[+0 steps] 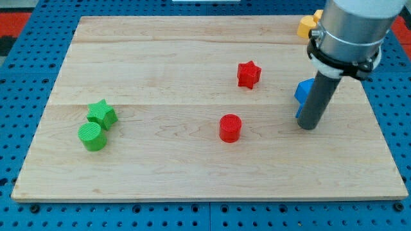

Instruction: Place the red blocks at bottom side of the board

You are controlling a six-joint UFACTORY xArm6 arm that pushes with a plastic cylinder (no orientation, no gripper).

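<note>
A red star block (248,74) lies right of the board's middle, toward the view's top. A red cylinder block (230,128) lies below it, near the board's middle. My tip (308,126) rests on the board at the view's right, well to the right of the red cylinder and at about its height. The rod stands right in front of a blue block (302,91), partly hiding it, so I cannot make out its shape.
A green star block (102,113) and a green cylinder block (92,136) sit touching at the view's left. A yellow block (307,25) lies at the board's top right edge, partly hidden by the arm. The wooden board (160,173) lies on a blue pegboard.
</note>
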